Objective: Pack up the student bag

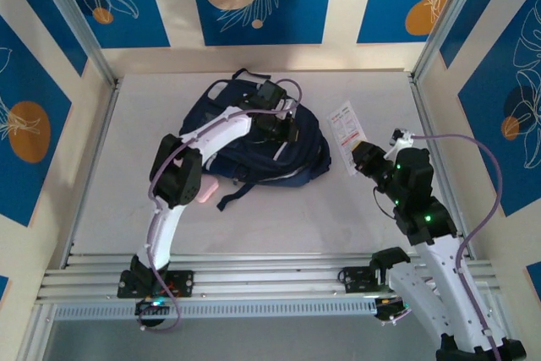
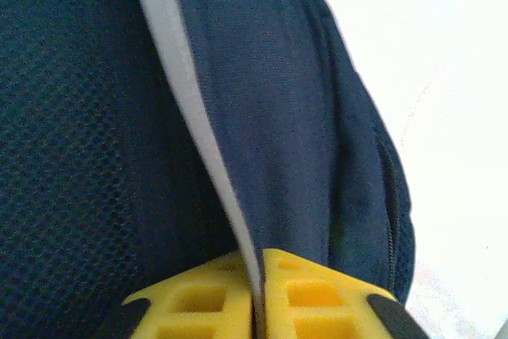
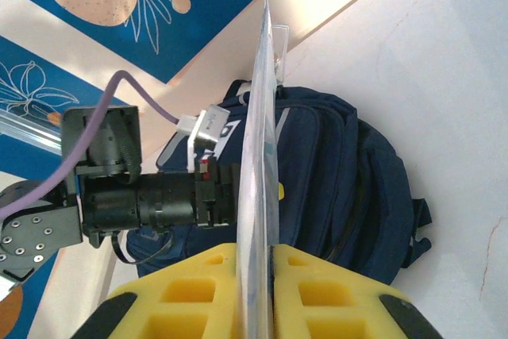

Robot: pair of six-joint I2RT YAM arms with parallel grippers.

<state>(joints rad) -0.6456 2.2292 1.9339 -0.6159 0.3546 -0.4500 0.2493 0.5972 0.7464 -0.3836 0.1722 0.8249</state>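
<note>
A navy student bag lies flat near the middle of the desk. The left fingers are pinched tight on its fabric at a grey stripe. To the bag's right, the right fingers clamp a thin printed sheet, held above the desk outside the bag. A small pink item lies just beside the bag. Packing looks barely begun: nothing visibly inside, and I cannot tell whether the bag is open.

Student bag on the table, flat packet to its right, small item near-left.
</note>
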